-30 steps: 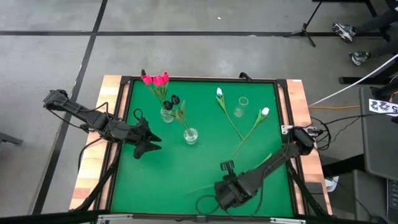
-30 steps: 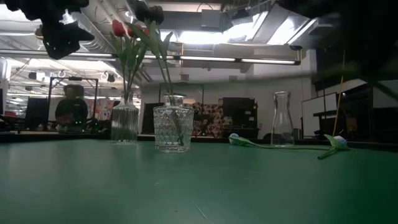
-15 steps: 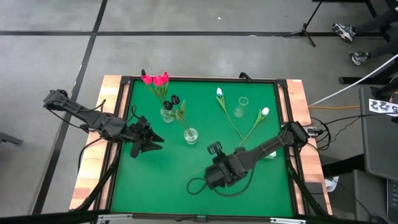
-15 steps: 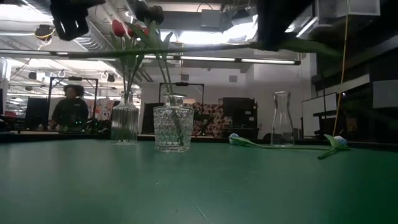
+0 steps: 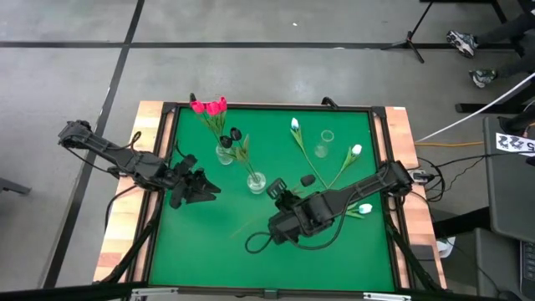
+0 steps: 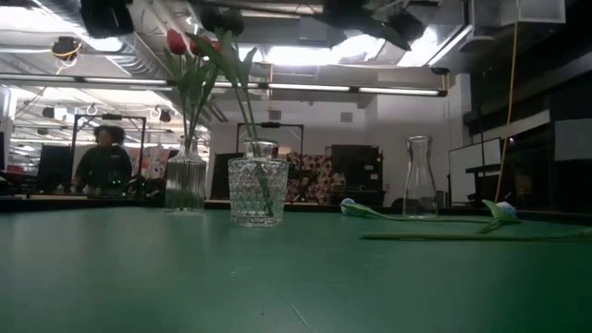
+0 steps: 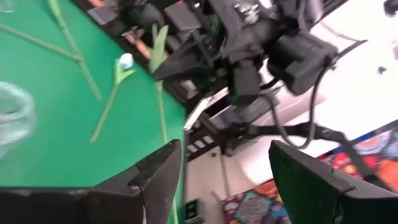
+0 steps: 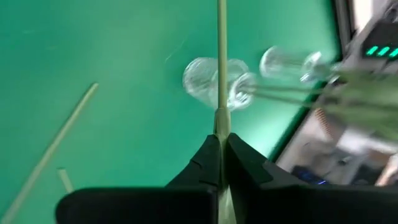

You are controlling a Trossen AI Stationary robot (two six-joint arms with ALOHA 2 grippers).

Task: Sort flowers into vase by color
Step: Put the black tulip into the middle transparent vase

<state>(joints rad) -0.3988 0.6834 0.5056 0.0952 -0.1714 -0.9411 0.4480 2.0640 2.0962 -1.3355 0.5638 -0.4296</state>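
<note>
My right gripper (image 5: 282, 191) hangs above the green mat, next to the cut-glass vase (image 5: 256, 181), shut on a flower's thin stem (image 8: 221, 68). A dark head (image 5: 308, 180) shows beside the gripper, and the stem's free end (image 5: 242, 227) points toward the near left. The cut-glass vase holds black flowers (image 5: 232, 135). A ribbed vase (image 6: 185, 185) holds pink ones (image 5: 209, 107). White flowers (image 5: 295, 125) (image 5: 357, 150) lie by the clear carafe (image 5: 324, 142). My left gripper (image 5: 205, 186) hovers open at the mat's left. My right gripper pinches the flower's stem (image 8: 221, 115) between its two fingertips, slanting down from the table's right. The stem runs on past the fingers on both sides. The flower is lifted clear of the mat.
Another white-headed flower (image 5: 365, 208) lies on the mat beside my right arm; its stem (image 6: 462, 236) shows low in the low view. A raised frame (image 5: 267, 107) borders the mat. People stand in the room beyond the table.
My right gripper has risen from near the table's near edge and gone toward the far left, up to the cut-glass vase. It rolled as it went and carried the flower clear of the mat. My left gripper has risen a little and tipped up.
</note>
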